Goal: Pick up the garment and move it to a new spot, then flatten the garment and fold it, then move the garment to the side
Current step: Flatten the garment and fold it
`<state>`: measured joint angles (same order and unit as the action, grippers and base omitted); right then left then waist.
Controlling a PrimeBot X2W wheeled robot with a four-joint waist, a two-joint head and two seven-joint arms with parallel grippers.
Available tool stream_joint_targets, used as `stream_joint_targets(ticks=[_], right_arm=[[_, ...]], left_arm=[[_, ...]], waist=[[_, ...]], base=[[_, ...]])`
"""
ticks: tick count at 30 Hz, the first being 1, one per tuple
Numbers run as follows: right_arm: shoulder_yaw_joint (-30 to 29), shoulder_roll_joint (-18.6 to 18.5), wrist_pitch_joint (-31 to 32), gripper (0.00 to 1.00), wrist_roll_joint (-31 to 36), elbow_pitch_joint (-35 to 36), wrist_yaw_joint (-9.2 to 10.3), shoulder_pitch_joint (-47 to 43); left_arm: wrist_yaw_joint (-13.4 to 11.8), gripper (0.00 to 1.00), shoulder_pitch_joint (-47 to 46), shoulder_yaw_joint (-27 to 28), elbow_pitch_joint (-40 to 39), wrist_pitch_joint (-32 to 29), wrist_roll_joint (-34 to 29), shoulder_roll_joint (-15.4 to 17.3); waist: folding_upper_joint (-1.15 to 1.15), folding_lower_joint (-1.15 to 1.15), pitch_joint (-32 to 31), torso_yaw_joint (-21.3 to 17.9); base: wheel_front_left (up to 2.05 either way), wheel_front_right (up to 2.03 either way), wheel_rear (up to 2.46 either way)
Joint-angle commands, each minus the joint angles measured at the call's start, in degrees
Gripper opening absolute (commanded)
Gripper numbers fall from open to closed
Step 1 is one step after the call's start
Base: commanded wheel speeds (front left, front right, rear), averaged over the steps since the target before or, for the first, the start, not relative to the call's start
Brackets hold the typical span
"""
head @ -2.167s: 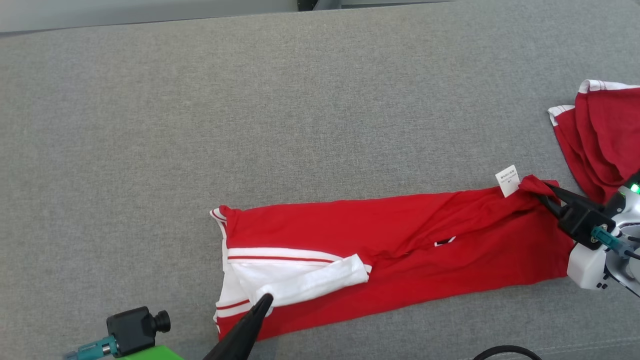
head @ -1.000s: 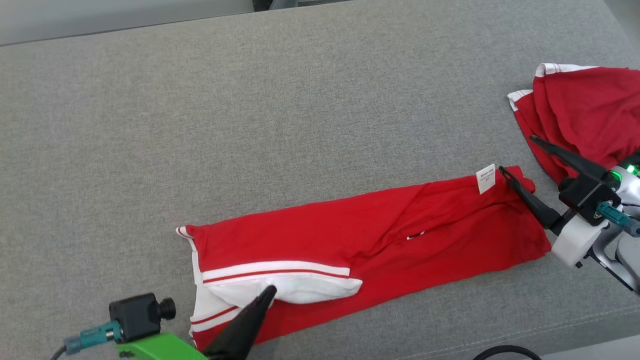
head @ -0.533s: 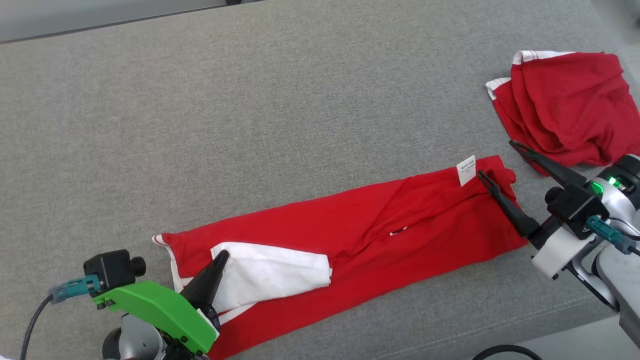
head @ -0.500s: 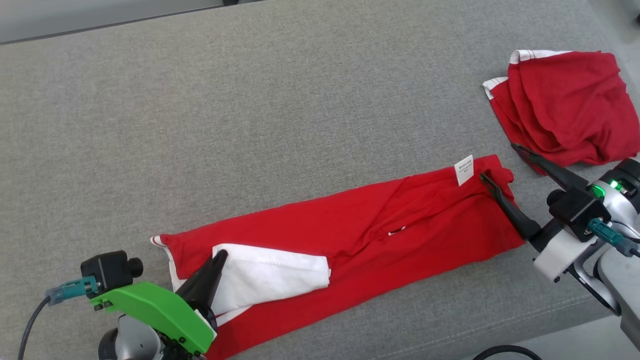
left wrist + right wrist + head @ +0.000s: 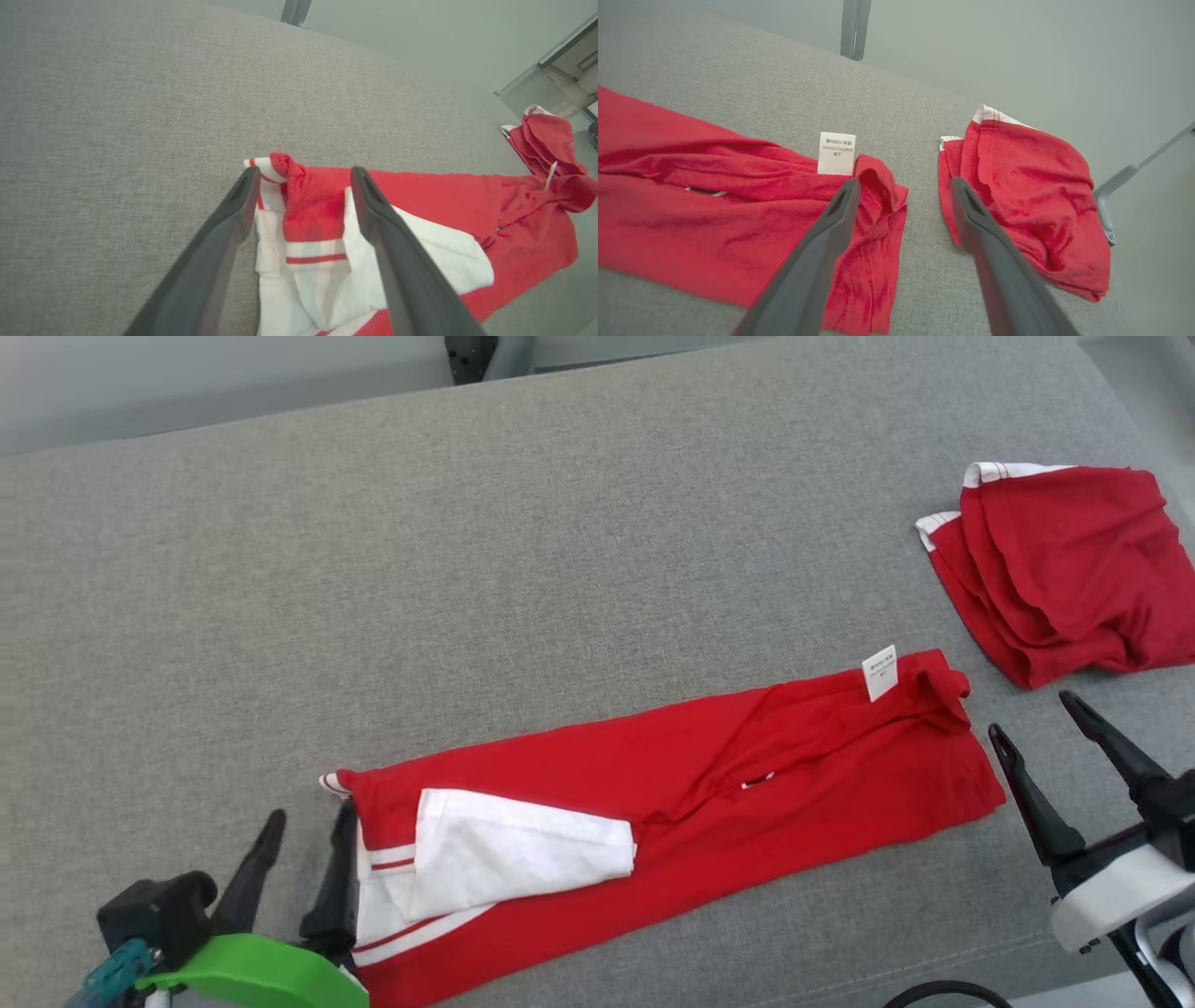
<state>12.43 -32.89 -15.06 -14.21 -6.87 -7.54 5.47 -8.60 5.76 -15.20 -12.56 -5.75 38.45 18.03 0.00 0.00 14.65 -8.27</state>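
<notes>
A long red garment [image 5: 709, 793] lies folded into a narrow strip across the grey fabric surface, with a white sleeve [image 5: 513, 849] folded over its left end and a white label [image 5: 879, 672] near its right end. My left gripper [image 5: 308, 821] stands open at the strip's left end, one finger beside the striped edge. In the left wrist view the red-and-white corner [image 5: 299, 205] shows between the open fingers of my left gripper [image 5: 304, 171]. My right gripper [image 5: 1033, 717] is open just off the right end, holding nothing. In the right wrist view my right gripper [image 5: 904, 182] points past the garment's bunched corner [image 5: 878, 186].
A second red garment [image 5: 1064, 569] with white trim lies crumpled at the far right, also in the right wrist view [image 5: 1017, 186]. The grey surface [image 5: 560, 569] ends near the bottom right corner, where a black cable [image 5: 943, 994] loops. A metal post [image 5: 476, 355] stands behind the surface.
The left gripper has come off the white sleeve, opened and drawn back to the strip's left end. The right gripper has pulled back off the right corner. The head camera has shifted.
</notes>
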Motion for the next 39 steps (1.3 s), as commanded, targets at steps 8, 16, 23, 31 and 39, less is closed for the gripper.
stream_joint_targets(ticks=[8,16,23,31,39], right_arm=[[-12.2,8.5,-0.1,1.0,-1.3,-0.8,0.12,-10.6],[-23.5,17.6,-0.1,1.0,3.9,-1.1,0.12,-15.0],[-24.2,18.6,-0.1,1.0,2.7,-4.2,0.12,-13.0],[-14.5,14.3,1.8,1.0,-4.6,-12.4,0.12,-3.2],[-9.9,13.7,5.0,1.0,-9.2,-22.1,0.11,5.4]], left_arm=[[2.5,1.0,0.1,1.2,12.8,19.5,-8.7,-1.8],[7.0,1.0,1.7,6.1,18.1,20.9,-14.9,-6.3],[11.8,1.0,3.5,12.1,19.3,20.9,-20.0,-11.0],[14.5,1.0,2.3,14.4,20.0,20.9,-23.8,-13.6],[15.6,1.0,0.9,15.5,21.0,20.9,-25.7,-14.3]], waist=[[0.0,0.0,-7.5,7.0],[0.0,0.0,-10.0,10.2],[0.0,0.0,-10.2,10.7],[0.0,0.0,-7.8,9.3],[0.0,0.0,-6.2,9.3]], base=[[0.0,0.0,0.0],[0.0,0.0,0.0],[0.0,0.0,0.0],[0.0,0.0,0.0],[0.0,0.0,0.0]])
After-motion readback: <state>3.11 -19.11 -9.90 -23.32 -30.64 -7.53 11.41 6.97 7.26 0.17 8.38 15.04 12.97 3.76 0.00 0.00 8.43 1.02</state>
